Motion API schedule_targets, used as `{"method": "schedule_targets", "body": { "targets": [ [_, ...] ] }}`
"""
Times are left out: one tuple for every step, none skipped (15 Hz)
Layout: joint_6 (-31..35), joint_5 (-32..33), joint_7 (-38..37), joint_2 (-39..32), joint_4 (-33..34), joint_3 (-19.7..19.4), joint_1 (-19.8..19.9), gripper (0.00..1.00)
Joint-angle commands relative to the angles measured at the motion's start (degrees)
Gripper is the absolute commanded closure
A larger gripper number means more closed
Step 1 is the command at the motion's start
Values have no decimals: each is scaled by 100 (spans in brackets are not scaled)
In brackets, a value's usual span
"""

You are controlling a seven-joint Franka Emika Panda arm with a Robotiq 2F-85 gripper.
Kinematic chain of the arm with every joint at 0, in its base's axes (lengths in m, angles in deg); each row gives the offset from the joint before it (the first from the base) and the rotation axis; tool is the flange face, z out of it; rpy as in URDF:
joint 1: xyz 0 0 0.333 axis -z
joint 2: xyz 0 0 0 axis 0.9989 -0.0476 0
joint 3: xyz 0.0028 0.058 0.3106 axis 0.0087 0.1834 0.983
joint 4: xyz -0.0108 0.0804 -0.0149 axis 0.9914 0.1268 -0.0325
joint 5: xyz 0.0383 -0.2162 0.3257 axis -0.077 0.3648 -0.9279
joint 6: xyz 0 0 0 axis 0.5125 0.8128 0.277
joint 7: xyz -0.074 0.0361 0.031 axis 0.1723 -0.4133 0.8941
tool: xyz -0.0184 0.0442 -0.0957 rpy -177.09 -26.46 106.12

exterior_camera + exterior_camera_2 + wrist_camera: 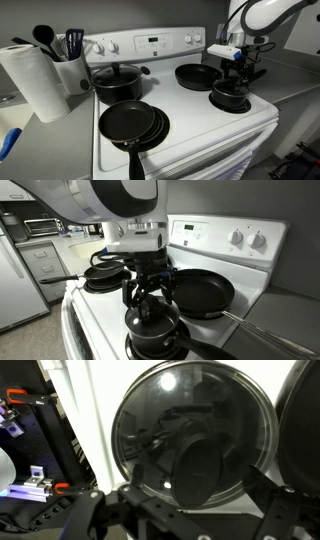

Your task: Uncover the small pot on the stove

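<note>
Stove (185,105): white, four burners, raised back panel with knobs; grey counter (292,75) on both sides.
Room: a kitchen; pale cabinets (40,265) stand beyond the range in an exterior view.
Arm (110,200): white, reaches in over the stove's front corner and fills the top of that view.
Paper towel roll (30,80): on the counter at the far side, beside a white crock of black utensils (70,68).
One frying pan (133,122): front burner, handle cut off by the frame edge.
Larger lidded pot (118,82): back burner behind it.
Other frying pan (197,75): back burner, just behind the small pot.
Small pot (152,338): front burner below the gripper, glass lid (190,420) on; its handle is easy to make out.
Gripper (150,292): directly over the lid, fingers (95,510) spread apart, nothing held; contact with the knob unclear.
</note>
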Motion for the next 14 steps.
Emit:
{"method": "schedule_targets", "body": {
  "targets": [
    [-49,-302,214,-82,9,-107,-135,0],
    [-59,-353,249,-76,3,-105,-150,0],
    [-78,-378,264,-59,5,-102,-163,0],
    [-66,-389,276,-64,8,-103,-173,0],
    [-70,-387,281,-59,10,-105,-179,0],
    [-70,-388,287,-55,10,-107,-185,0],
    [-63,-386,291,-47,4,-111,-189,0],
    [-67,-377,285,-39,6,-112,-192,14],
    [-62,-374,285,-28,4,-113,-194,26],
    [-58,-369,282,-15,13,-113,-196,33],
    [-54,-361,276,2,17,-109,-198,40],
    [-49,-358,278,16,18,-107,-201,48],
    [-45,-351,277,24,22,-106,-206,56],
    [-49,-352,280,40,26,-106,-210,62]
  ]
}}
